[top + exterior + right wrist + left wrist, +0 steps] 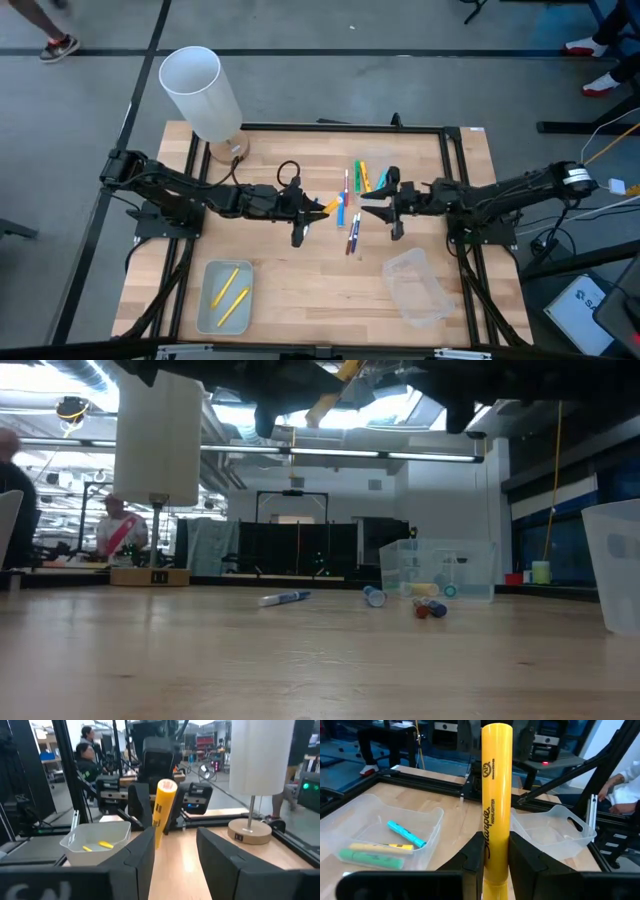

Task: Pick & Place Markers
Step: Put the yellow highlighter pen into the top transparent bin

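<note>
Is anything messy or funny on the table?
A bit messy: loose markers lie scattered at odd angles mid-table. The left gripper holds a yellow marker in the air. The right-hand tray sits crooked.

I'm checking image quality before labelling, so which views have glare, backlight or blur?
Low view: bright ceiling lights backlight the arms into silhouettes. Left wrist view: a glare streak runs down the yellow Sharpie highlighter, print sharp. Right wrist view: the right gripper's fingers are blurred up close.

Robotics lab — black framing (300,128), workbenches (105,782) behind
</note>
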Tool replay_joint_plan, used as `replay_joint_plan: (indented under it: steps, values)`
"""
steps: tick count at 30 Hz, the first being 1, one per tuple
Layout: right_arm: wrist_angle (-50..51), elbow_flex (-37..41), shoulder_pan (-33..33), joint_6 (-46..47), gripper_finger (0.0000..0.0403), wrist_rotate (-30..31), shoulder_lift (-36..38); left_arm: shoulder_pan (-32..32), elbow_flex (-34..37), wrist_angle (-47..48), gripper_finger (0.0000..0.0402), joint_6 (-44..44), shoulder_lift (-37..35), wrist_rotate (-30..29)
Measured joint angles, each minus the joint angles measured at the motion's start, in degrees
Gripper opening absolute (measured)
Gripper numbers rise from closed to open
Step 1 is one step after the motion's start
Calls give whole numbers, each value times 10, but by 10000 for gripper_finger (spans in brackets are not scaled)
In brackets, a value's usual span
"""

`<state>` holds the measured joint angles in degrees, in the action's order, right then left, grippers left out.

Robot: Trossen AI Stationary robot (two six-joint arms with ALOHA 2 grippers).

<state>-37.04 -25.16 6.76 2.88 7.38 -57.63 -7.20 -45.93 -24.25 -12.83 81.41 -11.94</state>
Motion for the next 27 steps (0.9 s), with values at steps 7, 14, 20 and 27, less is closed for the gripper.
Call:
replay_joint_plan:
  steps: [7, 14, 20, 27]
  values:
    - [0, -56, 0, -1, 146, 0, -84, 0, 0, -2, 56, 17, 0, -10]
    - [0, -111, 0, 0, 146, -14, -155, 2, -1, -17, 56, 31, 0, -9]
    - [0, -156, 0, -3, 146, -29, -203, 2, -1, -17, 56, 32, 0, -3]
    - [0, -178, 0, -11, 142, -29, -230, 2, -1, -8, 57, 32, 0, -2]
